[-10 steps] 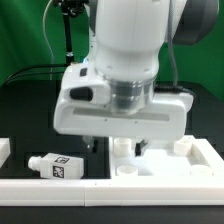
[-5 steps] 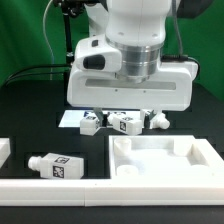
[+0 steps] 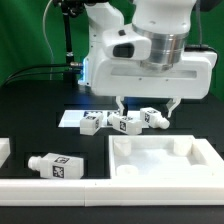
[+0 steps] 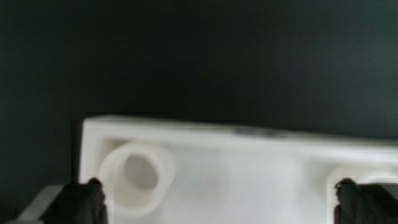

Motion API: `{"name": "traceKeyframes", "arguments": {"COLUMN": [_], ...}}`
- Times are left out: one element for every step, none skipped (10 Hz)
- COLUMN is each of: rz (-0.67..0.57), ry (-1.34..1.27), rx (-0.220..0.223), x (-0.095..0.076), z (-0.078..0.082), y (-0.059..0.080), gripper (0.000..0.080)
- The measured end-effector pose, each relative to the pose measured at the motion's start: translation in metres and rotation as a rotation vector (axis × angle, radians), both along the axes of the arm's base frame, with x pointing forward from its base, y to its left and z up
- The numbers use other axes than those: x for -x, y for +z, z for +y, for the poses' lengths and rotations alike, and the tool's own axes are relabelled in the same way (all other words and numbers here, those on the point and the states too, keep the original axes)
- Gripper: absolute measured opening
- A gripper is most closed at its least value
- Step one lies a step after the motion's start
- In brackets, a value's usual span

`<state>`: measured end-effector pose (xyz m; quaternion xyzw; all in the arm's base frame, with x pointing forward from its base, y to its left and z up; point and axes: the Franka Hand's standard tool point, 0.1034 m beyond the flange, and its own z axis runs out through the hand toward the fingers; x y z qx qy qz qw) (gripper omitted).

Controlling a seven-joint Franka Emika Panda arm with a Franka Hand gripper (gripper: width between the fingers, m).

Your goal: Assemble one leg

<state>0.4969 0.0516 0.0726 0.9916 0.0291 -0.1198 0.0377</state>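
Observation:
Three legs, short white pegs with black-and-white tags, lie in a row at the back [image 3: 92, 122] [image 3: 125, 123] [image 3: 152, 118]. Another leg [image 3: 55, 165] lies on its side at the front on the exterior view's left. The large white square panel [image 3: 160, 160] with round corner sockets lies in front of the row. My gripper [image 3: 146, 106] hangs open and empty above the back row and the panel's far edge. In the wrist view the panel [image 4: 249, 160] and one corner socket [image 4: 135, 176] show between my dark fingertips [image 4: 80, 203].
The marker board [image 3: 70, 118] lies flat behind the legs on the exterior view's left. A white rim [image 3: 50, 186] runs along the table's front, with a block [image 3: 4, 150] at the far left. A green backdrop and cables stand behind.
My gripper has risen from low over the panel and moved toward the exterior view's right, uncovering the back row of legs. The legs and panel have not moved.

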Motion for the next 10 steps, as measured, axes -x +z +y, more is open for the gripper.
{"name": "traceKeyframes", "arguments": {"rz": [0.005,0.007,0.012,0.019,0.023,0.03,0.054,0.069,0.069,0.09], "ry": [-0.035,0.026,0.112,0.179,0.216,0.336,0.401,0.419,0.396,0.394], "rx": [0.011,-0.005,-0.025,-0.041,-0.05,-0.077,-0.09,-0.08,-0.074,-0.074], "x": [0.009,0.005,0.004,0.005,0.006,0.015,0.034,0.048,0.054,0.054], "z": [0.003,0.001,-0.001,-0.001,-0.001,-0.003,-0.007,-0.009,-0.007,-0.007], "y": [-0.003,-0.003,-0.003,-0.003,-0.003,-0.008,-0.014,-0.016,-0.018,-0.018], "gripper": [0.0649,0.0649,0.0649,0.0649,0.0649,0.0649,0.0649,0.0649,0.0649,0.0649]}}
